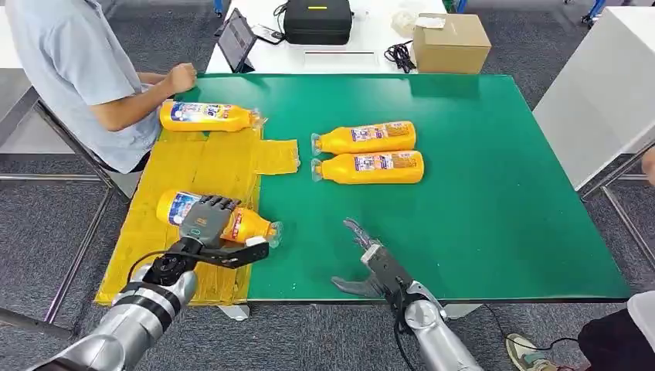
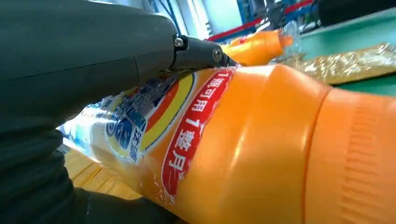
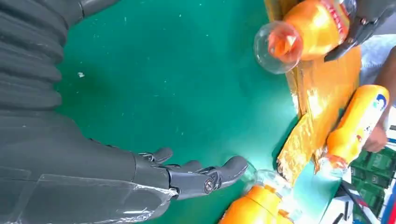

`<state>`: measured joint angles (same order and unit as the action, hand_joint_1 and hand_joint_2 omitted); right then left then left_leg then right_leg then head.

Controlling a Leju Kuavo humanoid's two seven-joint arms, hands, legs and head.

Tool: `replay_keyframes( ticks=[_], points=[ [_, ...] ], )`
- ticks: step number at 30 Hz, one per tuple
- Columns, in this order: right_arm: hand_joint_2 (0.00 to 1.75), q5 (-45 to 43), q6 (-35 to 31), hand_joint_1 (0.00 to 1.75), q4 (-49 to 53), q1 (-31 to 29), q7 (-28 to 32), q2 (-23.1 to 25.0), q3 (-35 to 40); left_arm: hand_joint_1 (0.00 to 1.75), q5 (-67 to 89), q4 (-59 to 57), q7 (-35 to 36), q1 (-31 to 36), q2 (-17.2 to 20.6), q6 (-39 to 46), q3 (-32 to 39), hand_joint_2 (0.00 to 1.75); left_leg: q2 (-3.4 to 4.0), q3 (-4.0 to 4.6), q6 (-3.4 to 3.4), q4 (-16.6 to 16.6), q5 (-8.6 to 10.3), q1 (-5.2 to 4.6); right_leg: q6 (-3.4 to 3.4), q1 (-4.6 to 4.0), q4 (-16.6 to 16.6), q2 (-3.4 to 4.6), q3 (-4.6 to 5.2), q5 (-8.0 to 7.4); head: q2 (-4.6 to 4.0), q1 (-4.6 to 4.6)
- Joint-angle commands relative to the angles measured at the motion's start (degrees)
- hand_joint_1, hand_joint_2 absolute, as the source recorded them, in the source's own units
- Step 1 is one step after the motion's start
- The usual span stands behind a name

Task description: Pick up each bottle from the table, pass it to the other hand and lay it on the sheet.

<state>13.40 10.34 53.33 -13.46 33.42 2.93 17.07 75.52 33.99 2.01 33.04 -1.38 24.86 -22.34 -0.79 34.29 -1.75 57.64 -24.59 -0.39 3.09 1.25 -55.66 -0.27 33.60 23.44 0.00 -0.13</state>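
Nearest, right hand [image 1: 369, 267] at lower centre, fingers spread and holding nothing above the green table [image 1: 502, 216], left hand [image 1: 210, 224] at lower left clamped around an orange bottle [image 1: 251, 225] over the yellow sheet [image 1: 193, 166], two orange bottles [image 1: 369, 153] side by side mid-frame, another bottle [image 1: 207, 117] on the sheet's far end beside a person's fist [image 1: 182, 77].

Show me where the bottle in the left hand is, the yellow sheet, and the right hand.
bottle in the left hand [image 1: 249, 223], head view, orange body beside the fingers.
yellow sheet [image 1: 197, 165], head view, bare middle of the sheet.
right hand [image 1: 369, 264], head view, middle of the open hand.
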Motion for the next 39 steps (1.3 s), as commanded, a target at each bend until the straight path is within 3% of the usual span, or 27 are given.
replay_keyframes(
  ticks=[1, 3, 4, 5, 6, 7, 8, 9, 10, 14, 21, 29, 33, 36, 39],
  points=[
    [1.75, 0.35, -0.12, 0.0, -3.08, -1.48, -0.48, 0.67, -1.98, 1.75, 0.79, -8.2, 2.52, 5.83, -1.58, -4.56, -1.49, 1.75, 0.09, -0.16, 0.12, 0.08, -0.11, 0.11, -0.17, -0.13, -0.01, 0.03, -0.2, 0.07, 0.0, 0.0],
    [1.75, 0.25, 0.18, 0.0, -3.31, -1.47, -0.57, 0.87, -2.32, 1.66, 1.01, -8.65, 3.66, 6.56, -1.77, -5.64, -1.44, 1.75, 0.08, -0.18, 0.12, 0.06, -0.09, 0.11, -0.15, -0.13, 0.01, 0.03, -0.23, 0.05, 0.0, 0.0],
    [1.75, 0.46, 0.24, 0.0, -3.75, -1.63, -0.75, 1.0, -2.28, 1.45, 1.09, -9.11, 4.35, 7.11, -1.92, -6.44, -1.34, 1.75, 0.03, -0.09, 0.08, 0.03, -0.04, 0.05, -0.09, -0.06, 0.0, 0.0, -0.12, 0.02, 0.0, 0.0],
    [1.75, 0.68, 0.19, 0.0, -4.07, -1.73, -0.78, 1.07, -2.2, 1.36, 1.12, -9.67, 4.44, 7.53, -2.1, -7.37, -1.36, 1.75, 0.07, -0.14, 0.11, 0.04, -0.07, 0.1, -0.13, -0.11, 0.01, 0.03, -0.18, 0.04, 0.0, 0.02],
    [1.75, 0.85, 0.11, 0.0, -4.34, -1.8, -0.71, 1.17, -2.17, 0.72, 0.75, -10.13, 4.57, 7.9, -2.38, -8.26, -1.02, 1.75, 0.02, -0.09, 0.07, 0.03, -0.03, 0.06, -0.09, -0.07, 0.0, -0.01, -0.12, 0.02, 0.0, 0.0],
    [1.75, 0.9, 0.04, 0.0, -4.39, -1.75, -0.52, 1.25, -2.23, 0.38, 0.38, -10.53, 4.74, 8.02, -2.62, -8.65, -0.66, 1.75, 0.06, -0.16, 0.12, 0.06, -0.07, 0.1, -0.15, -0.11, -0.01, 0.02, -0.19, 0.05, 0.0, 0.02],
    [1.75, 0.88, -0.04, 0.0, -4.38, -1.75, -0.47, 1.27, -2.37, 0.4, 0.31, -10.87, 4.82, 8.09, -2.73, -9.0, -0.62, 1.75, 0.03, -0.12, 0.08, 0.02, -0.04, 0.06, -0.1, -0.07, 0.0, 0.0, -0.14, 0.03, 0.0, 0.02],
    [1.75, 0.88, -0.28, 0.0, -4.37, -1.75, -0.45, 1.3, -2.64, 0.3, -0.2, -11.64, 4.91, 8.32, -2.99, -10.02, -0.18, 1.75, 0.08, -0.17, 0.11, 0.04, -0.07, 0.09, -0.13, -0.1, 0.01, 0.04, -0.2, 0.03, 0.0, 0.0],
    [1.75, 0.91, -0.46, 0.0, -4.4, -1.78, -0.45, 1.28, -2.84, 0.03, -0.44, -12.38, 5.05, 8.53, -3.15, -11.24, 0.01, 1.75, 0.06, -0.14, 0.07, 0.0, -0.04, 0.05, -0.09, -0.05, 0.02, 0.03, -0.16, 0.02, 0.0, 0.02],
    [1.75, 1.2, -0.22, 0.0, -5.37, -2.24, -0.2, 1.1, -3.52, 0.0, -2.58, -14.19, 3.48, 9.64, -3.42, -17.63, 0.93, 1.75, 0.08, -0.19, 0.08, 0.0, -0.05, 0.05, -0.1, -0.06, 0.01, 0.05, -0.2, 0.03, 0.0, 0.0],
    [1.75, 1.22, -0.12, 0.0, -5.54, -2.41, -0.16, 1.07, -3.63, 0.0, -2.79, -14.17, 3.22, 9.74, -3.35, -17.91, 1.04, 1.75, 0.17, -0.31, 0.08, -0.03, -0.06, 0.03, -0.09, -0.04, 0.02, 0.13, -0.3, 0.01, 0.0, 0.0],
    [1.75, 1.61, 0.27, 0.0, -8.82, -4.53, 0.47, 1.12, -4.87, 0.0, -5.3, -16.76, 1.59, 11.26, -2.98, -26.11, 1.61, 1.75, 0.21, -0.34, 0.08, -0.04, -0.05, 0.03, -0.1, -0.04, 0.03, 0.17, -0.32, -0.01, 0.0, 0.0],
    [1.75, 1.8, 0.13, 0.0, -9.19, -4.57, 0.54, 1.06, -4.92, 0.0, -5.13, -16.62, 1.42, 10.94, -2.84, -25.95, 1.27, 1.75, 0.21, -0.52, 0.09, -0.08, -0.04, 0.03, -0.11, -0.04, 0.07, 0.16, -0.51, -0.02, 0.0, 0.02],
    [1.75, 2.15, -0.31, 0.0, -8.34, -3.39, 0.91, 0.88, -5.37, 0.0, -6.0, -13.76, -2.5, 9.27, -3.13, -18.21, 0.89, 1.75, 0.3, -0.59, 0.14, -0.05, -0.08, 0.09, -0.17, -0.1, 0.08, 0.24, -0.58, -0.02, 0.0, 0.0],
    [1.75, 2.28, -0.49, 0.0, -7.89, -2.69, 1.1, 0.79, -5.57, 0.0, -6.38, -12.98, -3.1, 9.03, -3.45, -17.74, 0.59, 1.75, 0.15, -0.6, 0.1, -0.09, -0.04, 0.03, -0.12, -0.04, 0.07, 0.11, -0.59, 0.0, 0.0, -0.02]
  ],
)
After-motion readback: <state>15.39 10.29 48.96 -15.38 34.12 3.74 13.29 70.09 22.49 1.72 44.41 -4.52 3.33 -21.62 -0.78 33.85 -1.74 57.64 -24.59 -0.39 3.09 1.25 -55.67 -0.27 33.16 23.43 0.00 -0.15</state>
